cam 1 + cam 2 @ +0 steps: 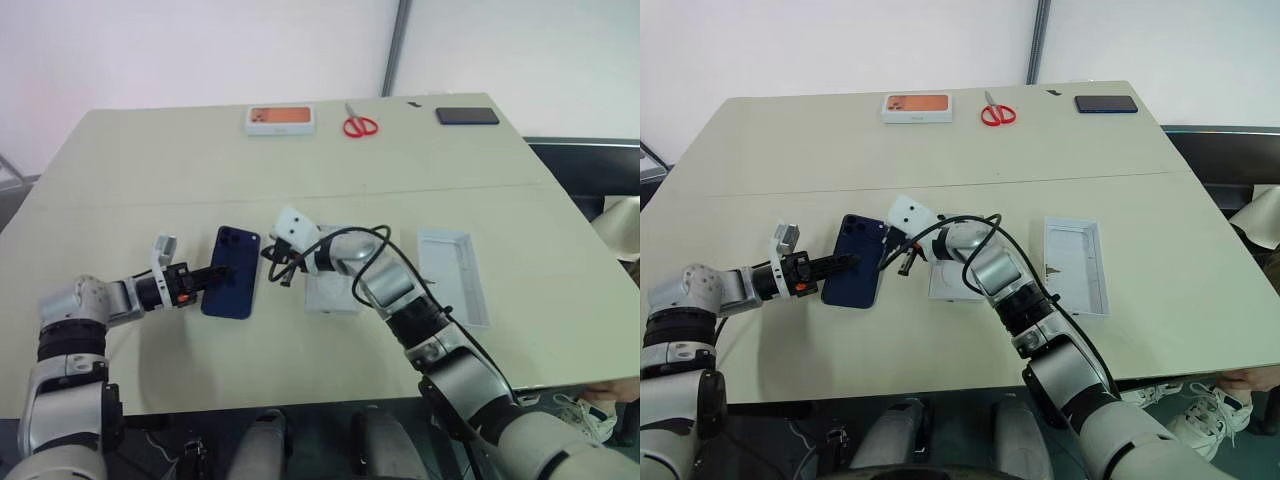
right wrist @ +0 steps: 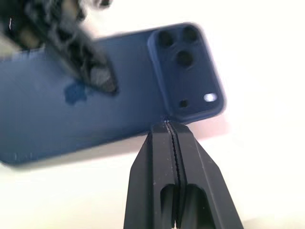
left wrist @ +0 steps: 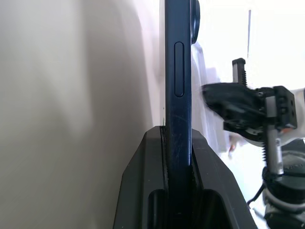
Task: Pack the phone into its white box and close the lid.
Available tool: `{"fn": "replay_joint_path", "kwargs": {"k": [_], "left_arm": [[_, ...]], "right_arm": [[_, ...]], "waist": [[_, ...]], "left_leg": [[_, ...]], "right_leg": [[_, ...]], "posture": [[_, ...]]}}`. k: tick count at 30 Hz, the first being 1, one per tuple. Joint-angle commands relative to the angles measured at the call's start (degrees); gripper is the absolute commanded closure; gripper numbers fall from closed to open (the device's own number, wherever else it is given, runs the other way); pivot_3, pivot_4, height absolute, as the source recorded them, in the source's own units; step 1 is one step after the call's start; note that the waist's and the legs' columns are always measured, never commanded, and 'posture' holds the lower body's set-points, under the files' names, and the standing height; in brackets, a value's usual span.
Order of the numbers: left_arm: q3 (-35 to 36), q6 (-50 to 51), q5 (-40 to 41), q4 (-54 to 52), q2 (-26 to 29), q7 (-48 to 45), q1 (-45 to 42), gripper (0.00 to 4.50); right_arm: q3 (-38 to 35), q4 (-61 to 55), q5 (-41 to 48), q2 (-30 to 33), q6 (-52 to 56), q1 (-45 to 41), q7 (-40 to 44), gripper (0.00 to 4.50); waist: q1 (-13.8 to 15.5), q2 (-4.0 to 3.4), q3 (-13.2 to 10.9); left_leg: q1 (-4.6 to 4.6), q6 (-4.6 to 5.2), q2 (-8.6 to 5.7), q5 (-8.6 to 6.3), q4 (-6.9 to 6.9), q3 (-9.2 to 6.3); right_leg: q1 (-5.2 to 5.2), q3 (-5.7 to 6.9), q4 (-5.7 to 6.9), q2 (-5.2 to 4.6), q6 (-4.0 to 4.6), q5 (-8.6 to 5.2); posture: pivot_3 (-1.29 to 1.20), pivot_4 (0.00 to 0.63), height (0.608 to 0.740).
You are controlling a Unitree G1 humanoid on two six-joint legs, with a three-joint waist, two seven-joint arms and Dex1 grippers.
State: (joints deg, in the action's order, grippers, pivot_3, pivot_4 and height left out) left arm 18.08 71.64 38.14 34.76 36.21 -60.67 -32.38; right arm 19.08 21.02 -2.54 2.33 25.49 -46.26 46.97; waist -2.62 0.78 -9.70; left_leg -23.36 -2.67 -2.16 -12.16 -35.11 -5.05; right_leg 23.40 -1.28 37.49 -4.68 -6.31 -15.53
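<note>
The phone point(image 1: 236, 262) is dark navy, its glossy back up and its camera bump at the far corner. My left gripper point(image 1: 224, 271) is shut on the phone point(image 3: 179, 95), clamping its two faces from the left side, low over the table. My right gripper point(image 1: 270, 256) is shut with nothing in it, its fingertips point(image 2: 167, 131) just short of the phone's point(image 2: 119, 90) edge by the camera bump. The white box point(image 1: 330, 297) lies just right of the phone, partly hidden under my right forearm. The lid point(image 1: 455, 272) lies further right, inside facing up.
At the table's far edge lie an orange-topped box point(image 1: 281, 119), red-handled scissors point(image 1: 360, 126) and a thin black slab point(image 1: 467, 116). A seam crosses the table point(image 1: 150, 170) behind the work area. A dark object point(image 1: 590, 165) stands past the right edge.
</note>
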Motion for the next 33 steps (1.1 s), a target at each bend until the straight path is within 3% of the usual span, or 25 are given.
{"fn": "replay_joint_path", "kwargs": {"k": [1, 5, 13, 18, 30, 33], "left_arm": [[6.2, 3.9, 4.6, -1.6, -0.8, 2.8, 0.2, 4.50], [11.3, 6.1, 7.3, -3.8, -2.7, 7.3, 1.5, 4.50], [18.1, 8.0, 12.1, -7.4, -4.6, 12.8, 3.0, 4.50], [18.1, 8.6, 14.4, -13.4, -7.3, 15.4, 4.0, 4.50], [17.5, 9.5, 17.8, -17.9, -10.1, 19.1, 6.1, 4.50], [17.3, 9.5, 18.1, -18.8, -10.4, 20.2, 6.3, 4.50]], "right_arm": [[-1.4, -4.7, 2.9, 1.0, 1.2, 0.2, 1.6, 3.19], [-2.2, -13.0, 7.4, 5.6, 5.9, 3.2, 6.4, 1.11], [0.6, -28.1, 10.0, 21.8, 10.1, 8.7, 15.7, 1.11], [4.9, -31.6, 6.7, 30.2, 6.5, 12.2, 18.5, 1.11], [7.0, -29.5, 4.6, 30.5, 5.0, 13.5, 16.1, 1.11], [7.7, -28.4, 3.9, 30.3, 4.5, 13.5, 15.7, 1.99]], "waist": [[0.0, 0.01, 0.0], [0.1, 0.07, -0.1], [0.2, 0.11, -0.1], [0.2, 0.17, -0.1], [0.4, 0.21, -0.1], [0.5, 0.22, -0.1]], "left_leg": [[0.00, 0.00, 0.00, 0.00, 0.00, 0.00], [-0.05, 0.00, 0.00, 0.00, 0.00, 0.00], [-0.06, -0.01, -0.01, -0.01, 0.00, 0.00], [-0.07, -0.01, -0.01, -0.01, 0.00, 0.04], [-0.07, -0.01, 0.01, -0.01, -0.01, 0.04], [-0.07, -0.01, 0.00, -0.01, -0.01, 0.05]], "right_leg": [[0.01, 0.00, 0.00, -0.01, 0.00, 0.00], [0.03, 0.00, -0.01, -0.04, 0.00, 0.00], [0.03, 0.02, -0.05, -0.07, 0.00, 0.00], [-0.02, 0.02, -0.17, -0.12, -0.01, 0.00], [-0.03, 0.02, -0.18, -0.16, 0.00, 0.00], [-0.03, 0.02, -0.19, -0.18, 0.00, 0.00]], "posture": [[0.00, 0.150, 0.740], [0.00, 0.150, 0.740], [0.00, 0.150, 0.740], [0.00, 0.150, 0.740], [0.00, 0.150, 0.740], [0.00, 0.150, 0.740]]}}
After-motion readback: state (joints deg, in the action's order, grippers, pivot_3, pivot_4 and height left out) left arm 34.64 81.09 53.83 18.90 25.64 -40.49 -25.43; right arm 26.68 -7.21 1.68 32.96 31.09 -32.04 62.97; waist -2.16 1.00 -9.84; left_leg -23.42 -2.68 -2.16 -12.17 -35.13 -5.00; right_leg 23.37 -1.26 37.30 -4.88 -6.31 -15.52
